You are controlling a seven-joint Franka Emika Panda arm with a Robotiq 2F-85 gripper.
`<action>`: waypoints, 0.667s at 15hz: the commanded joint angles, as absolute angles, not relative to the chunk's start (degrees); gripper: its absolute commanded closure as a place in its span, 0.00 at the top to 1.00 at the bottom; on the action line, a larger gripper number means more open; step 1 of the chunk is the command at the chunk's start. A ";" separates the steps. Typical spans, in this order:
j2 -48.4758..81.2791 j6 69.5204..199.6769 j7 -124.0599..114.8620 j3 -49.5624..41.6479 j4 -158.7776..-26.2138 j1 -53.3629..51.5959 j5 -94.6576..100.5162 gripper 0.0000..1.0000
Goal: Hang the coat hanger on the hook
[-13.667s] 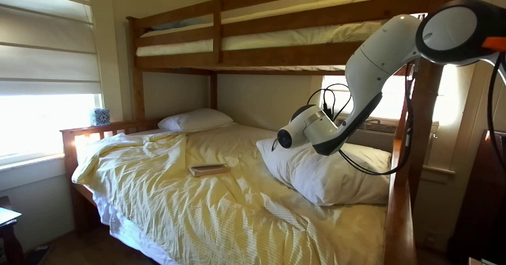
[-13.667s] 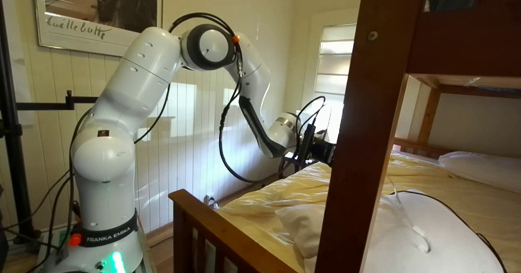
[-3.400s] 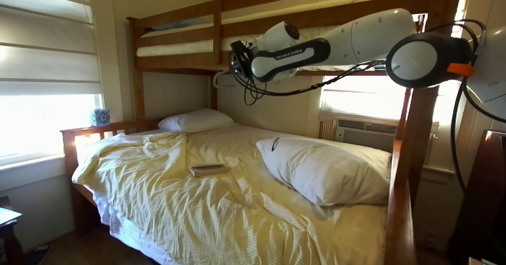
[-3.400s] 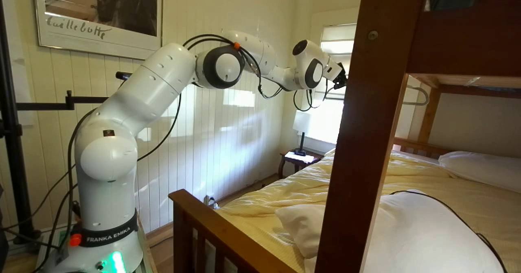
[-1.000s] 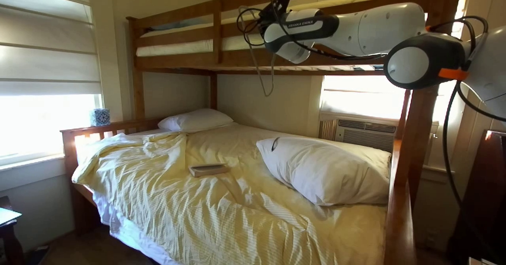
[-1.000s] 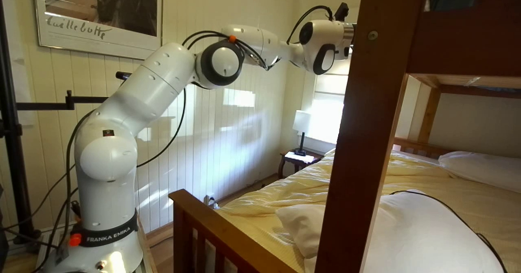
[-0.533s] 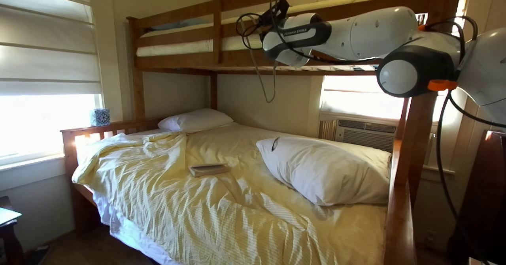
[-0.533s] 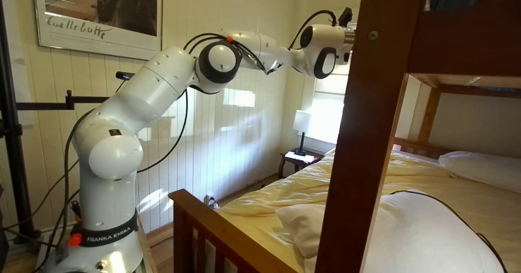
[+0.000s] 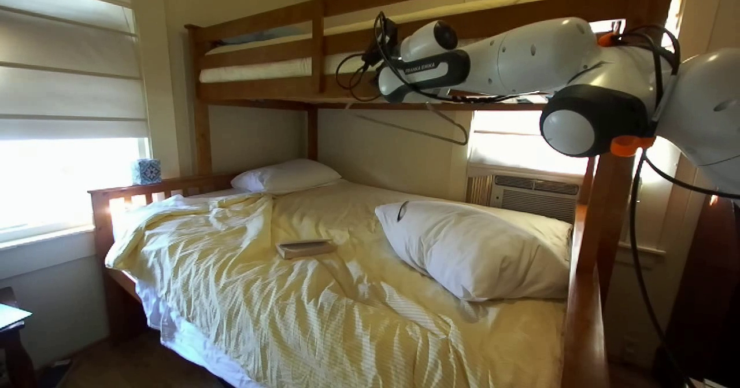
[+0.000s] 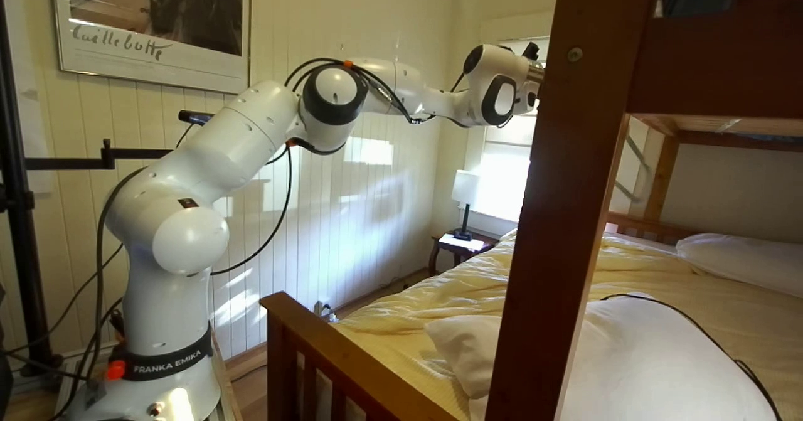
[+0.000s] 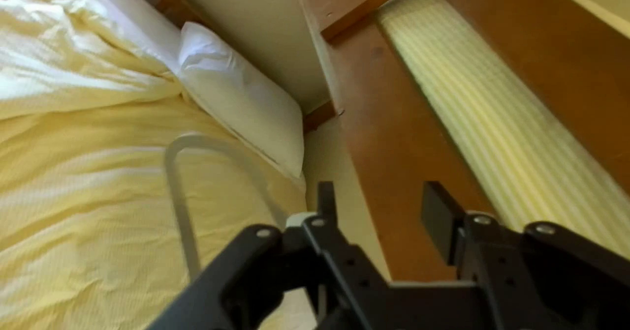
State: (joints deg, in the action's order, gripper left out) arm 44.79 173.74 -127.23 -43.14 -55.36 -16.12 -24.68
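Observation:
The coat hanger [image 9: 465, 136] is a thin pale frame below the wrist in an exterior view, tilted, one rounded corner pointing right. Short parts of it [image 10: 637, 150] show beside the bed post in an exterior view. In the wrist view its rounded end [image 11: 180, 207] reaches out left of the fingers and runs behind the left finger. My gripper [image 11: 379, 207] has its fingertips apart with nothing between the pads. The hanger is carried at the gripper's side; how it is held there is hidden. In both exterior views the fingers are hidden. I cannot make out a hook.
The upper bunk rail [image 9: 260, 90] is close to the gripper; its wood fills much of the wrist view. A bed post [image 10: 552, 220] blocks part of an exterior view. Below lie a pillow [image 9: 480, 255], a flat box [image 9: 306, 250] and a yellow blanket [image 9: 243, 295].
Over the last second the wrist has moved down and turned. The hanger has swung from hanging steeply to lying flatter, reaching right. Much earlier, the arm was low by the pillow.

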 commanded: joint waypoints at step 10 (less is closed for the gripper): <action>44.05 134.83 -111.43 -39.92 -54.50 -15.82 -20.64 1.00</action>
